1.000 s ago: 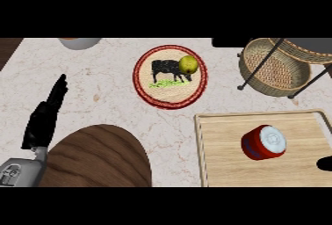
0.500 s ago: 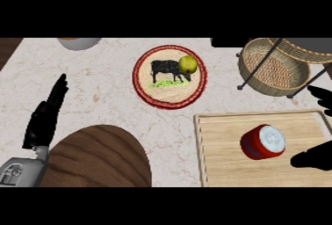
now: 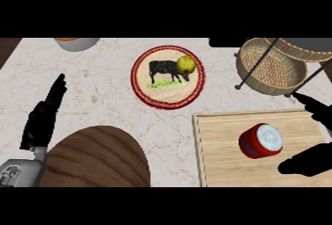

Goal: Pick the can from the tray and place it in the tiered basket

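Can (image 3: pixel 261 141) lies on tray (image 3: pixel 220 154); right hand (image 3: pixel 310 159) partly cut off.

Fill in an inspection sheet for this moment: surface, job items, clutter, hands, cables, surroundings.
Surface: pale marble counter, with a dark round wooden board at the near edge.
Job's things: red can with white lid lying on the light wooden tray; woven wicker tiered basket behind the tray.
Clutter: round red-rimmed plate with a cow picture, a yellow-green fruit on it; grey bowl at the far edge.
Hands: left robot hand open, resting; right robot hand open beside the can, not touching.
Cables: nothing seen.
Surroundings: nothing seen.
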Controlling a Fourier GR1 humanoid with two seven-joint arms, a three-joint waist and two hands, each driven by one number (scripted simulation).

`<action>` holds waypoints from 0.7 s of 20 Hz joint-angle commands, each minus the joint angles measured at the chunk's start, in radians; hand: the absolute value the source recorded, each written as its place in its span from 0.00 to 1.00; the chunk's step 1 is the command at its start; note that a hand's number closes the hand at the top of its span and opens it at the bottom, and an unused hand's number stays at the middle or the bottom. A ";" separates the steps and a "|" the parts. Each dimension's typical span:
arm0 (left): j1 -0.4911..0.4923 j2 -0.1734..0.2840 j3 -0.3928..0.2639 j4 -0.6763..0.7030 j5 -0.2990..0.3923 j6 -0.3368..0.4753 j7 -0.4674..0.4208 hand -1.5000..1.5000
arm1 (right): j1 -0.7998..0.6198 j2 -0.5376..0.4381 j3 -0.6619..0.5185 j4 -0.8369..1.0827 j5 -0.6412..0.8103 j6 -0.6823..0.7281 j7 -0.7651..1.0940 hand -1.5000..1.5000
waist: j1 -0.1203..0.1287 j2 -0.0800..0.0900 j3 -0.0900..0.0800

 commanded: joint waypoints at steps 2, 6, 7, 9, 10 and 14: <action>-0.020 0.001 0.012 -0.011 0.003 -0.021 0.031 0.50 | -0.050 -0.004 0.054 -0.013 0.063 0.009 0.208 0.00 | 0.002 0.000 0.000; 0.033 0.020 0.038 -0.061 0.005 -0.034 0.031 0.50 | -0.023 -0.003 0.055 -0.084 0.101 0.005 0.224 0.00 | 0.002 -0.002 0.000; 0.003 -0.019 0.038 0.069 -0.007 -0.026 -0.080 0.50 | -0.014 0.003 0.078 -0.100 0.113 0.001 0.232 0.00 | -0.008 0.000 -0.001; -0.037 0.011 0.043 0.022 -0.010 -0.041 0.013 0.50 | -0.057 0.055 0.112 -0.008 0.166 -0.012 0.211 0.00 | 0.003 0.002 0.000; -0.014 -0.032 0.031 0.045 -0.020 -0.013 -0.014 0.50 | -0.017 0.029 0.099 -0.065 0.143 0.010 0.223 0.00 | -0.006 0.000 0.000; 0.015 -0.032 0.014 -0.014 -0.035 -0.020 0.003 0.50 | -0.066 0.106 0.174 -0.059 0.180 -0.022 0.304 0.00 | 0.005 -0.001 -0.001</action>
